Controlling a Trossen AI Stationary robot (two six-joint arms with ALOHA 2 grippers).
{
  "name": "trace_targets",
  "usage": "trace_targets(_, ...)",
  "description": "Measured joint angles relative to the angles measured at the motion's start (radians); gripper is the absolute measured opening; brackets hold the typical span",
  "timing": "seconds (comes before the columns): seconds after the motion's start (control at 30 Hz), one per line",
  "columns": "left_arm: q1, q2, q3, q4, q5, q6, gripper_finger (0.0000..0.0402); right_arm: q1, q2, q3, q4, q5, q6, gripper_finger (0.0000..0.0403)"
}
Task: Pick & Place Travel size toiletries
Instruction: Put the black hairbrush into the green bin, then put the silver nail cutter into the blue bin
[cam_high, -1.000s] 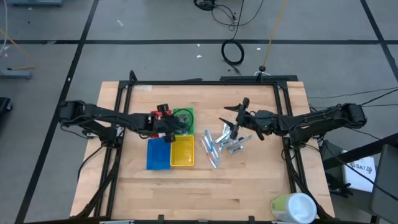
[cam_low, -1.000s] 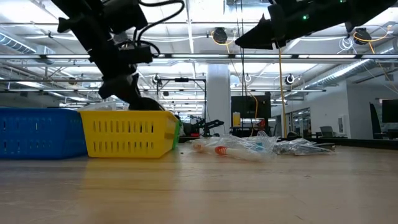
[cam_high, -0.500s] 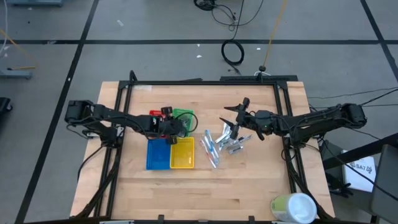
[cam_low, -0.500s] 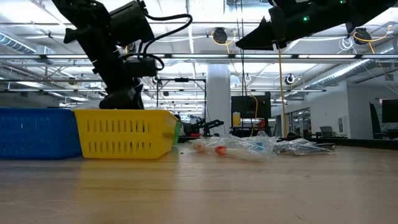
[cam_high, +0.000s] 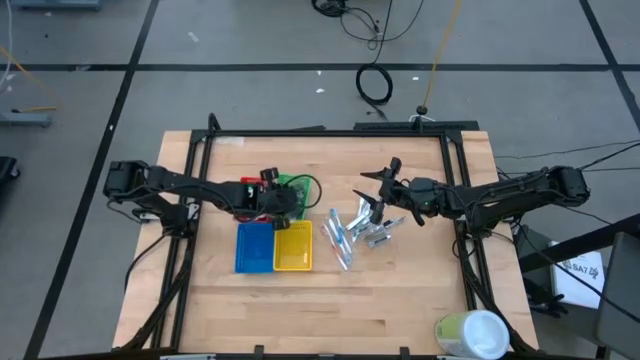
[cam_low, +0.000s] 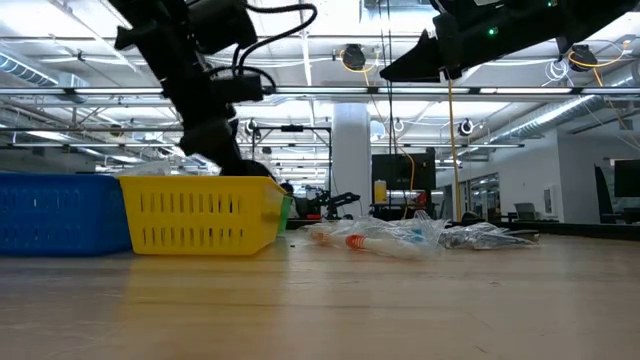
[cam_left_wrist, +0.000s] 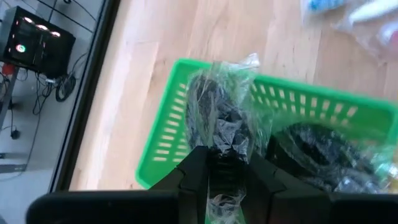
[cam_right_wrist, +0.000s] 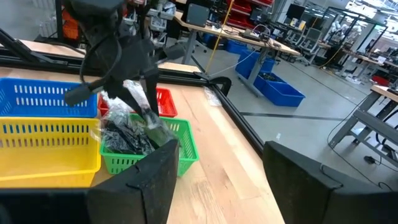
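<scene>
My left gripper (cam_left_wrist: 225, 155) is loosening its hold on a clear packet of dark grey discs (cam_left_wrist: 224, 118) and hovers over the green tray (cam_left_wrist: 168, 124), which holds another dark packet (cam_left_wrist: 311, 149). From the right wrist view, the held packet (cam_right_wrist: 142, 104) hangs above the green tray (cam_right_wrist: 183, 146). The remaining toiletries, silver and pale blue tubes in clear wrappers, lie in a heap (cam_high: 355, 232) on the table to the right of the trays. My right gripper (cam_high: 384, 187) is open and waits in the air just beyond that heap. My left gripper has the clear packet by its crumpled end (cam_left_wrist: 225, 146) between its two fingers, coming from above and slanting down. The packet is lifted clear and hangs past the fingertips (cam_left_wrist: 198, 167) over the green tray.
The blue tray (cam_high: 254, 247) and yellow tray (cam_high: 293, 245) stand side by side near the table's middle, with the red tray (cam_high: 260, 180) and green tray (cam_high: 300, 186) behind them. A large pale green and white cylinder (cam_high: 472, 333) stands at the near right corner.
My left gripper has barely moved and stays over the green tray, starting to open on the packet.
</scene>
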Motion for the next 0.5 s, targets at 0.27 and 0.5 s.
trace_targets(0.27, 0.0, 0.0, 0.076, -0.164, -0.002, -0.103, 0.0147, 0.0, 0.0, 0.0, -0.006, 0.0, 0.0, 0.0222)
trace_targets(0.5, -0.008, -0.003, 0.078, -0.19, 0.0, -0.098, 0.0247, 0.0, 0.0, 0.0, -0.008, 0.0, 0.0, 0.0222)
